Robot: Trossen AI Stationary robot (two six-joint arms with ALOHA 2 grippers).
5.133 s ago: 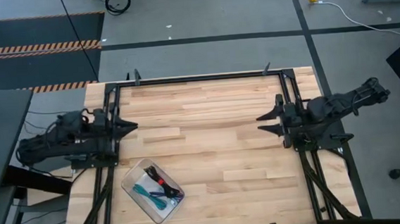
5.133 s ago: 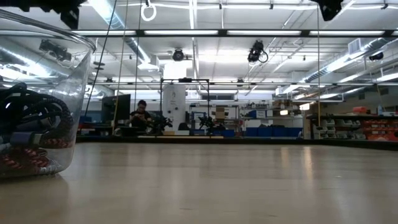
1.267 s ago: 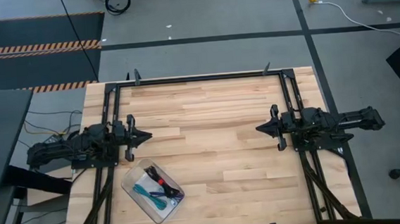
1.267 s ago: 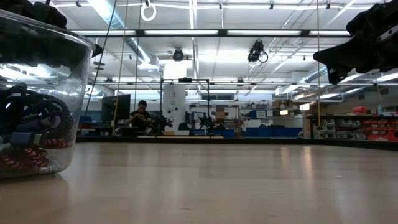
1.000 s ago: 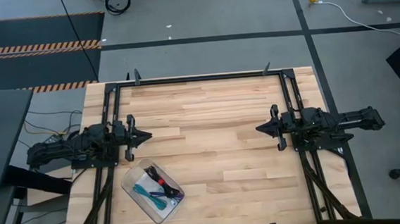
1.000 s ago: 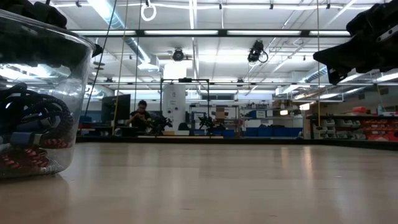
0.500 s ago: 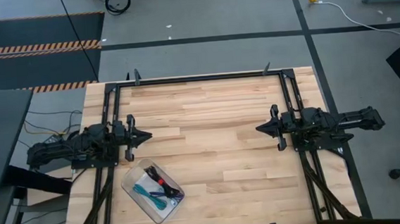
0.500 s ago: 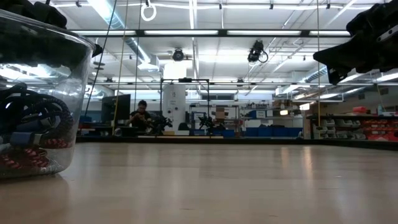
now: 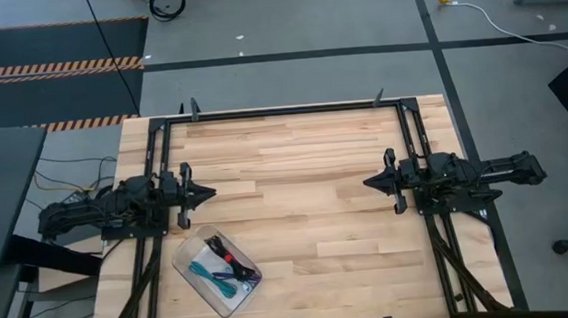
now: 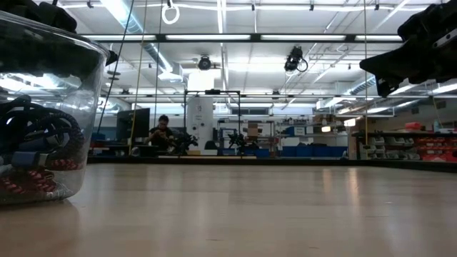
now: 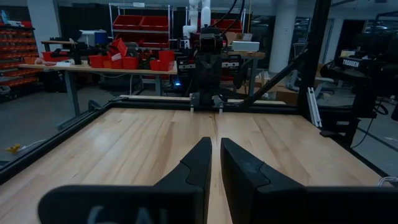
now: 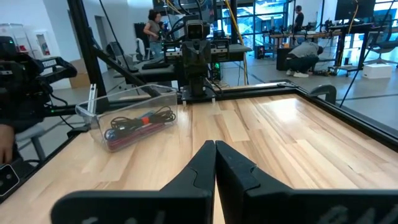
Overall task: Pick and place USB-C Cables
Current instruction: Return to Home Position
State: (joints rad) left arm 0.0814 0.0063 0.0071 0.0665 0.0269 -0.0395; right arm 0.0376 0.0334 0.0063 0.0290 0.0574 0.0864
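I have both arms drawn back to their own sides of the table (image 9: 299, 228), level with each other and pointing inward across the bare wood.

The left gripper (image 9: 206, 193) hangs above the boards near its edge of the table. From its wrist camera, its fingers (image 11: 199, 165) are all but together. A thin sliver of wood shows between the tips, so I would call the jaws closed rather than apart, though I am not certain they actually meet. They hold nothing and touch nothing.

The right gripper (image 9: 368, 183) faces it from the far side, well apart from it. In its own wrist view the fingers (image 12: 233, 168) lie flush against each other down a single seam. These jaws are together, empty and clear of the table top.

The USB-C cables (image 9: 226, 266) all lie inside the clear tray (image 9: 184, 258). It sits askew on the left arm's half of the table, near the front edge and close to the left gripper without touching it. From above I can pick out teal, black, a spot of red and some purple in the heap. Across the table, the right wrist camera shows the same tangle (image 12: 140, 121) behind the tray's clear wall (image 12: 99, 118). The bundles overlap too much for me to count them. At table height the tray wall (image 10: 78, 107) fills the near left, with dark coils (image 10: 32, 146) lying on its floor.
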